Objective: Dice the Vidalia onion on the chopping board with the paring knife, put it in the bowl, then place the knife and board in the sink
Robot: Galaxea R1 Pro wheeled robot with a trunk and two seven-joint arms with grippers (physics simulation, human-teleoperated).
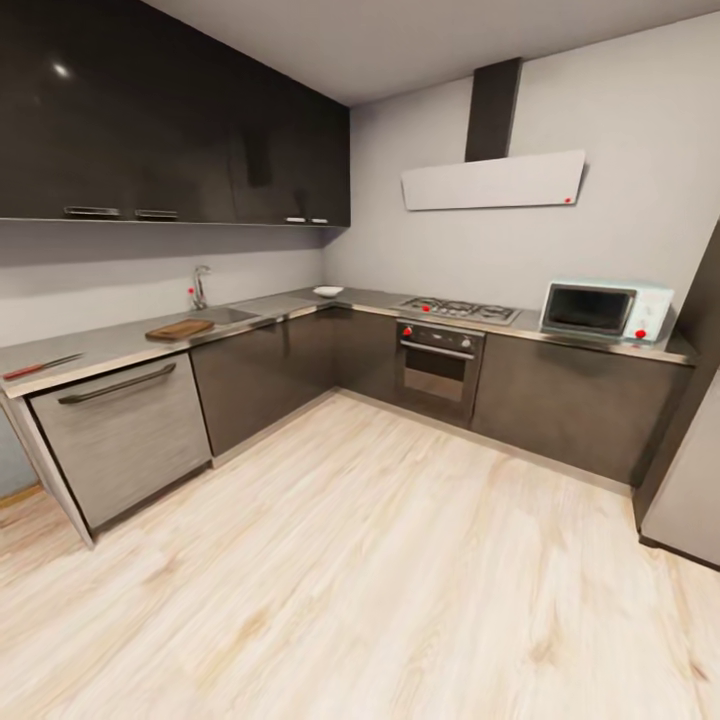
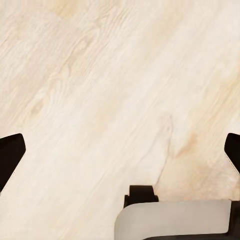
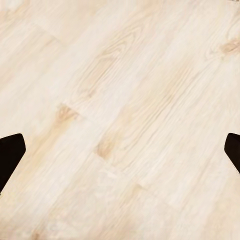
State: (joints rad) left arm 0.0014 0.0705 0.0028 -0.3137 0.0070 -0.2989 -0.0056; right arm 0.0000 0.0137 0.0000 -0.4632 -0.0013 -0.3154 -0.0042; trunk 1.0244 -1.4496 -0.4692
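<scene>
From across the room I see the grey countertop (image 1: 110, 345) along the left wall. The brown chopping board (image 1: 180, 328) lies on it just left of the sink (image 1: 226, 315), whose chrome tap (image 1: 200, 286) stands behind. The paring knife (image 1: 40, 366) with its red handle rests near the counter's left end. A white bowl (image 1: 327, 291) sits in the far corner. The Vidalia onion is hidden from here. My left gripper (image 2: 120, 155) and right gripper (image 3: 120, 152) hang open over the wooden floor, holding nothing.
A hob (image 1: 458, 310) and oven (image 1: 437, 368) stand at the back, with a microwave (image 1: 605, 310) to their right. A tall grey unit (image 1: 690, 470) stands at the right edge. Pale wood floor (image 1: 380, 560) stretches to the cabinets. Part of my base (image 2: 175, 220) shows below the left gripper.
</scene>
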